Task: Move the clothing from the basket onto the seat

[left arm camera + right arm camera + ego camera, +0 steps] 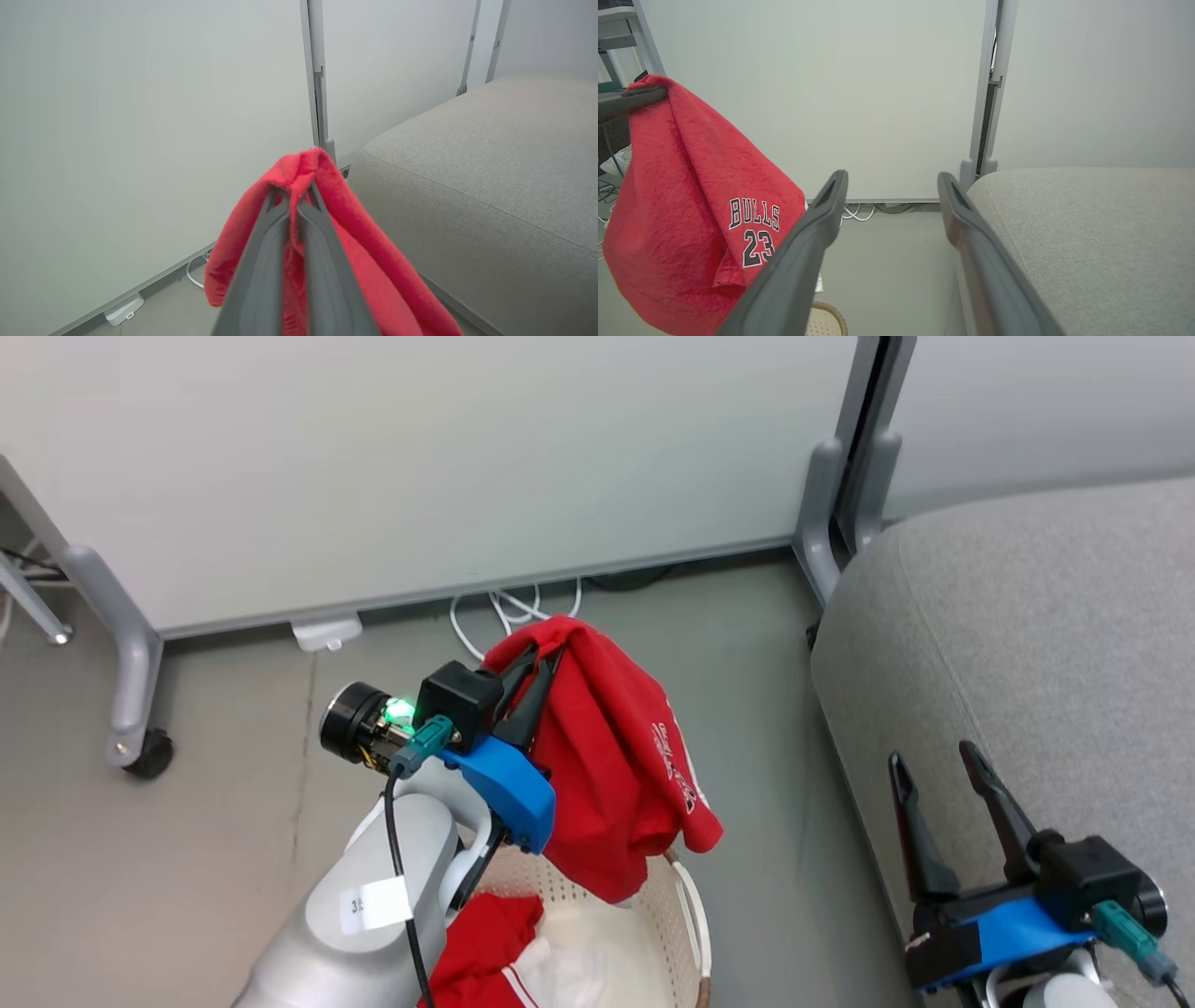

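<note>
My left gripper is shut on a red jersey garment and holds it in the air above the basket; the cloth hangs down over the basket's far rim. In the left wrist view the red garment drapes over the closed fingertips. The right wrist view shows the same red garment with dark "BULLS 23" lettering. More red clothing with white trim lies in the basket. My right gripper stands open and empty against the front side of the grey seat.
A white partition wall on grey wheeled legs stands behind the basket. White cables lie at its foot. A grey post rises beside the seat's corner. Bare grey floor lies between basket and seat.
</note>
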### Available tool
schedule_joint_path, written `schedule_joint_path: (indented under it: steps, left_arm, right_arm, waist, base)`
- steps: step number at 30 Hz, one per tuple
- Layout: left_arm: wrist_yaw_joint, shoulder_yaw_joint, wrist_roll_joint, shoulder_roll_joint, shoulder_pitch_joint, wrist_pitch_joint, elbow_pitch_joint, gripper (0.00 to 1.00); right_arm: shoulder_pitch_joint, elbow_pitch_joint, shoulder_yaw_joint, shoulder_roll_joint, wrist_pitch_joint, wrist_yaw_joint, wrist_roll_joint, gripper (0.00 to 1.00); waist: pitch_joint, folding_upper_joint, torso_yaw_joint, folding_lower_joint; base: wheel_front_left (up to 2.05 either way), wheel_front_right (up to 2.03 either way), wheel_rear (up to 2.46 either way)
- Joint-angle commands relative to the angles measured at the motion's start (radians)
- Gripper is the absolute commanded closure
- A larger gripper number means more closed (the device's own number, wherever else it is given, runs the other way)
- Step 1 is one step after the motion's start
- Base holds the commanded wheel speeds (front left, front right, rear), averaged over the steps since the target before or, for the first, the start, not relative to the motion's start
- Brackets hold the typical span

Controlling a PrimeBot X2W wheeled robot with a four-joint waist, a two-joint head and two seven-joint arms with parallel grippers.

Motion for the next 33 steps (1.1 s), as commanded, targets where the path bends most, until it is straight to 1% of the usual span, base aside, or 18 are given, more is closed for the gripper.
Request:
schedule_joint_path:
  steps: [1, 8, 15, 19, 25, 33]
  left_arm:
    - [-0.004, -0.002, -0.005, 0.005, 0.025, -0.005, -0.014, 1.00]
    - [-0.007, -0.005, -0.011, 0.007, 0.052, -0.005, -0.057, 1.00]
    - [-0.008, -0.011, -0.008, 0.009, 0.062, -0.005, -0.065, 1.00]
    - [-0.009, -0.013, -0.004, 0.006, 0.062, -0.005, -0.068, 1.00]
    - [-0.010, -0.018, 0.002, -0.001, 0.049, -0.005, -0.075, 1.00]
    - [-0.010, -0.035, 0.010, -0.017, 0.021, -0.005, -0.086, 1.00]
  right_arm:
    - [0.033, 0.001, -0.006, 0.009, -0.003, 0.000, -0.004, 0.00]
    - [0.072, -0.006, -0.017, 0.023, -0.003, 0.000, -0.014, 0.00]
    - [0.060, -0.006, -0.008, 0.028, -0.003, 0.000, -0.015, 0.00]
    - [0.044, -0.013, 0.018, 0.020, -0.003, 0.000, -0.012, 0.00]
    - [-0.010, -0.013, 0.114, -0.006, -0.003, 0.000, -0.004, 0.00]
    - [-0.161, 0.008, 0.272, -0.042, -0.003, 0.000, 0.003, 0.00]
  waist:
    - [-0.043, -0.0001, 0.017, 0.0003]
    - [-0.067, -0.0001, 0.031, 0.0003]
    - [-0.073, -0.0001, 0.033, 0.0003]
    - [-0.072, -0.0001, 0.037, 0.0003]
    - [-0.065, -0.0001, 0.047, 0.0003]
    - [-0.034, -0.0001, 0.064, 0.0003]
  base:
    - [0.00, 0.00, 0.00]
    - [0.00, 0.00, 0.00]
    - [0.00, 0.00, 0.00]
    - [0.00, 0.00, 0.00]
    - [0.00, 0.00, 0.00]
    - [0.00, 0.00, 0.00]
